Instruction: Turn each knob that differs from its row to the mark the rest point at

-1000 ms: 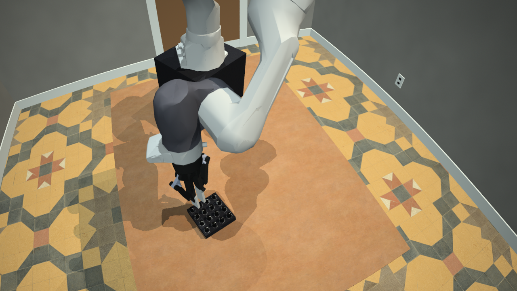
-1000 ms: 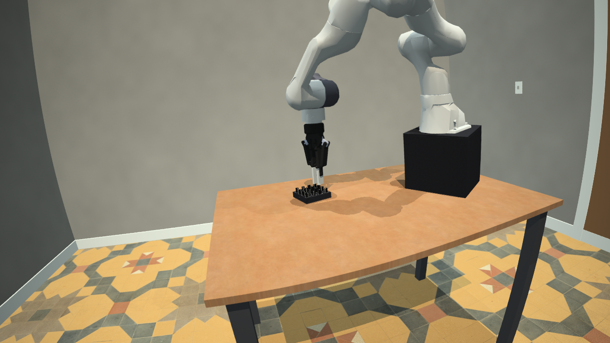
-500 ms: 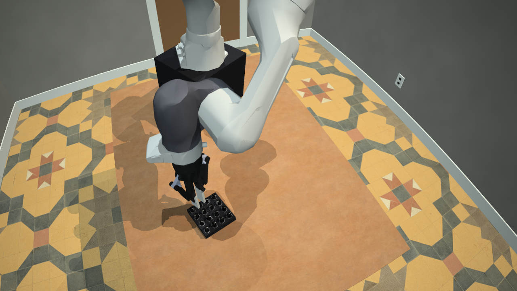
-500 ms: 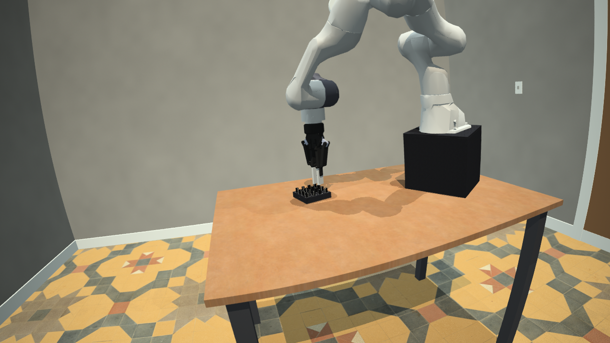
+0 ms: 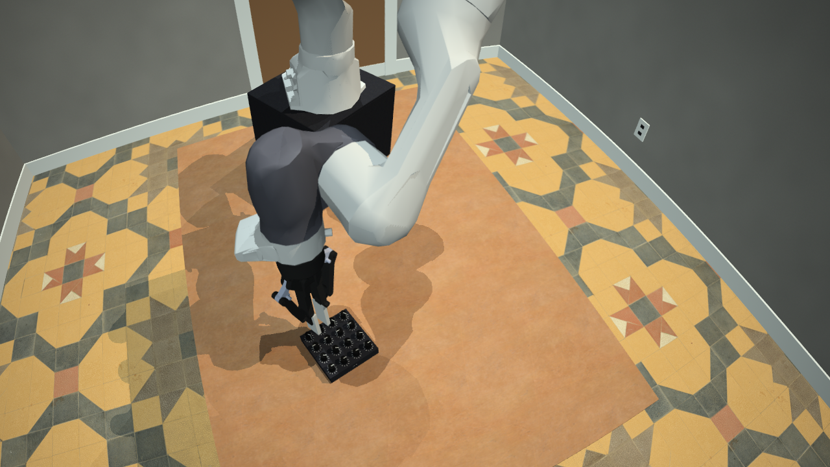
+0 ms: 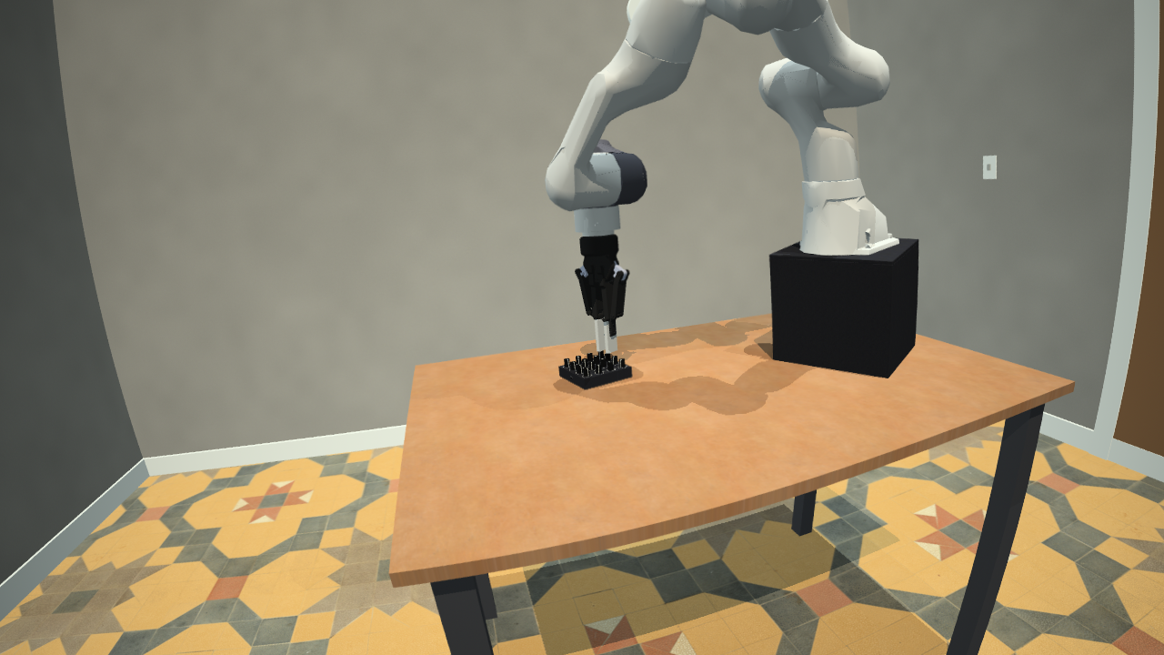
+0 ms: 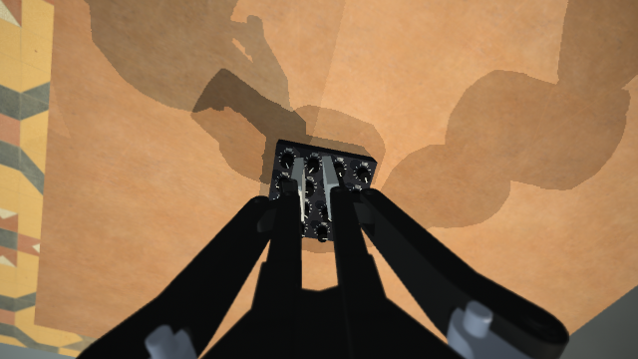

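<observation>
Tan tabletop (image 5: 493, 360) (image 6: 691, 456) (image 7: 424, 40): knob box (image 5: 338, 364) (image 6: 597, 379) (image 7: 326, 151) w/ knobs below claw (image 5: 321, 327) (image 6: 606, 350) (image 7: 313, 171), prob. v. close.

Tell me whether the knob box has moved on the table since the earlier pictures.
No; the knob box sits unchanged relative to the black pedestal.
</observation>
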Controlling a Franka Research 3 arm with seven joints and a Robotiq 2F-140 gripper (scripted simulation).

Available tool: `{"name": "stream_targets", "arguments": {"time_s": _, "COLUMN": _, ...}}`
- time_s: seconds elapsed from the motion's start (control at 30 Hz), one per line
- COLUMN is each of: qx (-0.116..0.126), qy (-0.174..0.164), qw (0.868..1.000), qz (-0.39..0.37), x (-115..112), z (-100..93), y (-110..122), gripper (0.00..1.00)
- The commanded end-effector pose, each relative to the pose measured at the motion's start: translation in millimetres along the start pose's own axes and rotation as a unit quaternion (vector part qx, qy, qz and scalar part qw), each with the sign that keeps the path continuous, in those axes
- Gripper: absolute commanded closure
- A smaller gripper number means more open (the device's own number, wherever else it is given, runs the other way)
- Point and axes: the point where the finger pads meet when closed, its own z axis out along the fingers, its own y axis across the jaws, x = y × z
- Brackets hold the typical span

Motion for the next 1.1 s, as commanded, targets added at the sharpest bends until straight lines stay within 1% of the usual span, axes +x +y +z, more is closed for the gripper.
{"name": "stream_targets", "arguments": {"time_s": 0.0, "qx": 0.001, "qy": 0.000, "qw": 1.000, "qz": 0.000, "x": 0.6, "z": 0.6, "y": -0.9, "gripper": 0.88}}
{"name": "stream_targets", "arguments": {"time_s": 0.63, "qx": 0.001, "qy": 0.000, "qw": 1.000, "qz": 0.000, "x": 0.6, "z": 1.1, "y": -0.9, "gripper": 0.88}}
{"name": "stream_targets", "arguments": {"time_s": 1.07, "qx": 0.001, "qy": 0.000, "qw": 1.000, "qz": 0.000, "x": 0.6, "z": 10.1, "y": -0.9, "gripper": 0.88}}
